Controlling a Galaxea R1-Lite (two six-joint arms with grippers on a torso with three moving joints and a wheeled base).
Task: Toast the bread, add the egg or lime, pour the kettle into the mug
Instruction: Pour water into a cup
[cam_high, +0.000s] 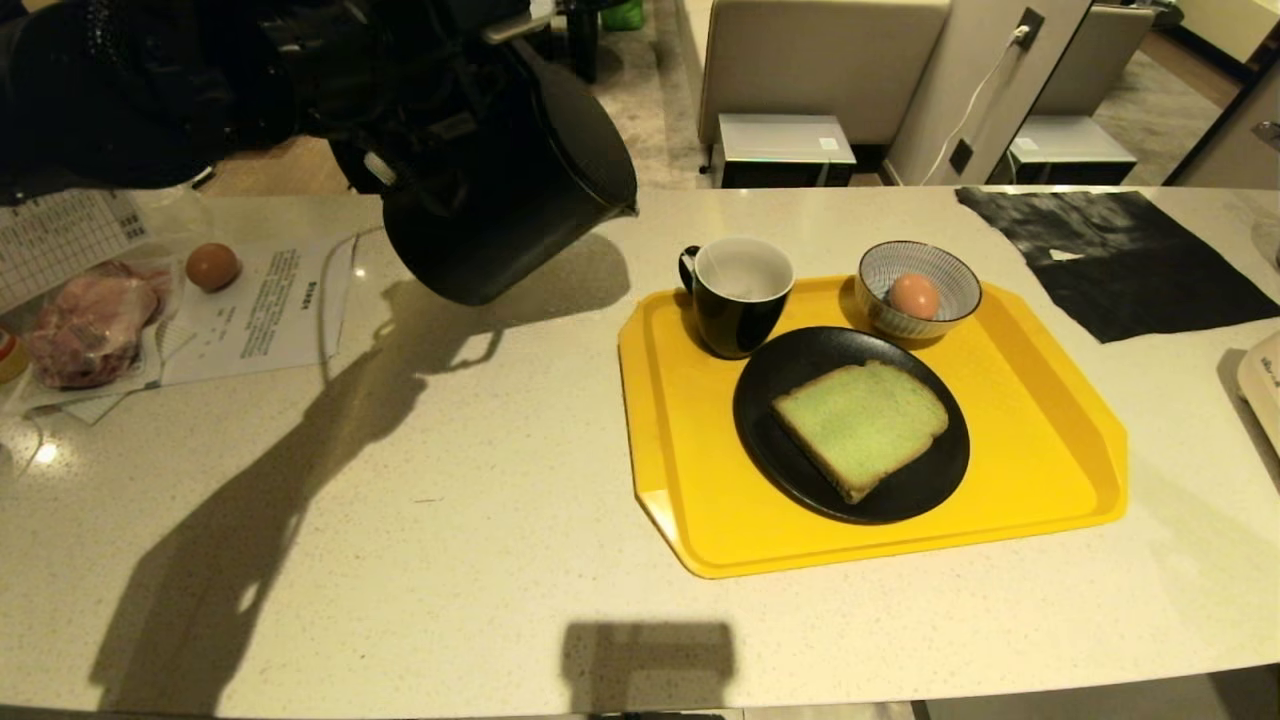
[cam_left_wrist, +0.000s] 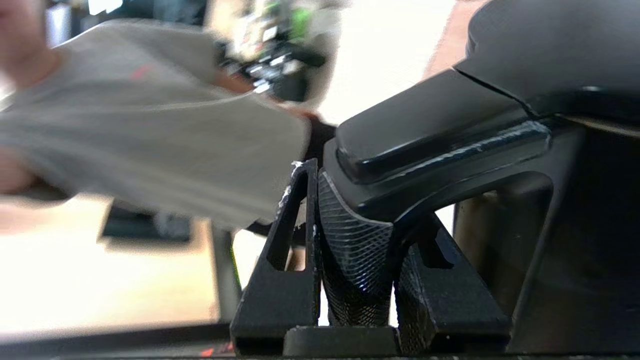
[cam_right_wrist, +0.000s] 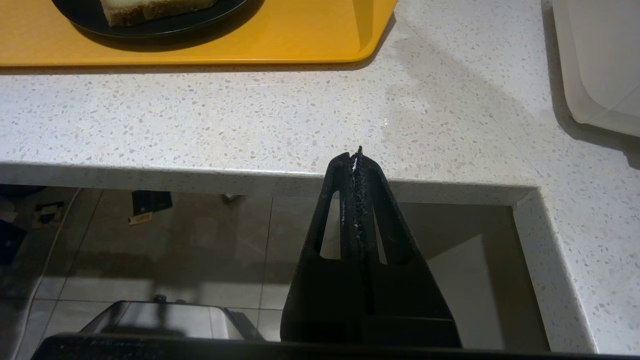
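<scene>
**Kettle held tilted left of the mug**

Now the left tool (cam_left_wrist: 357, 250) is clamped on the kettle (cam_high: 510, 190) handle, the kettle tipped in the air, spout toward the mug (cam_high: 738, 295) on the yellow tray (cam_high: 1050, 440). Bread (cam_high: 860, 425) lies on the black plate (cam_high: 780, 440); the egg (cam_high: 914, 296) sits in the striped bowl (cam_high: 950, 275). The right tool (cam_right_wrist: 357, 160), pressed together, hangs off the bench (cam_high: 400, 520)'s near edge.

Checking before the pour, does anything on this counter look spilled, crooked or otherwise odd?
No spill or damage shows. The kettle, gripped at its handle by the left gripper, hangs tilted left of the mug, not over it. The bread on its plate is oddly green.
</scene>
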